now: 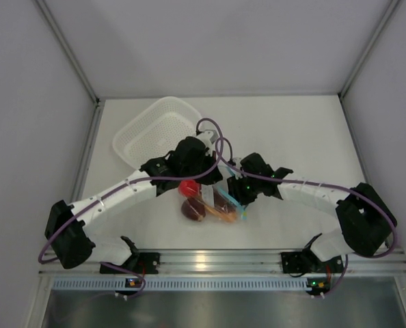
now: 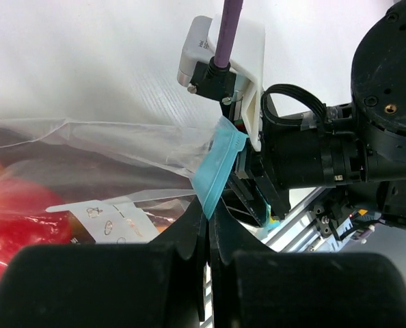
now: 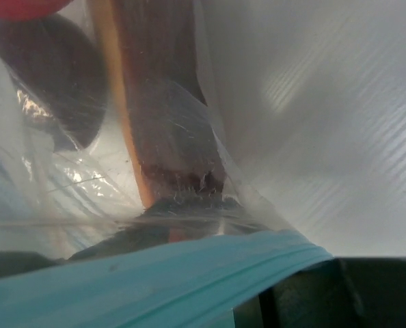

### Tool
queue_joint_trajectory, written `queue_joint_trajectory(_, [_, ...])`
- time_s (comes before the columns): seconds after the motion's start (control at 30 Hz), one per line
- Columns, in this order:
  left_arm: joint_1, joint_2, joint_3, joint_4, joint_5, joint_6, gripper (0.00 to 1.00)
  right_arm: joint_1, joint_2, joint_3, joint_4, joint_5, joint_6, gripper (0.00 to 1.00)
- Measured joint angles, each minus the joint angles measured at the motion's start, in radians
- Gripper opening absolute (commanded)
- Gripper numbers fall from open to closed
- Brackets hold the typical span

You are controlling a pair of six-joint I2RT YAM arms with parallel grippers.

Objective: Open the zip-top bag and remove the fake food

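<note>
The zip-top bag lies at the table's middle, between my two grippers. My left gripper is shut on one lip of its light blue zip strip. My right gripper faces it and is closing on the other blue lip, which hides its jaws in its own view. Inside the clear plastic are the red tomato ball, the dark brown oval and the orange slice. The ball shows blurred in the left wrist view. The oval and the slice show in the right wrist view.
A white perforated basket stands behind and left of the bag, close to my left wrist. The aluminium rail with both arm bases runs along the near edge. Grey walls close in the table at left, right and back.
</note>
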Motion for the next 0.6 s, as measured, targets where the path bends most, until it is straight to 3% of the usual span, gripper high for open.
queue_joint_trajectory(0.13, [-0.023,0.002,-0.010,0.009,-0.040,-0.017,0.00,0.000,0.000,-0.043,0.065,-0.058,0.031,0.09])
queue_joint_trajectory(0.23, [-0.031,0.002,-0.021,0.021,-0.055,-0.031,0.00,0.000,0.000,-0.068,0.113,-0.084,0.064,0.00])
queue_joint_trajectory(0.6, [-0.032,0.002,-0.041,0.047,-0.062,-0.035,0.00,0.001,-0.047,-0.052,0.095,-0.020,0.083,0.00])
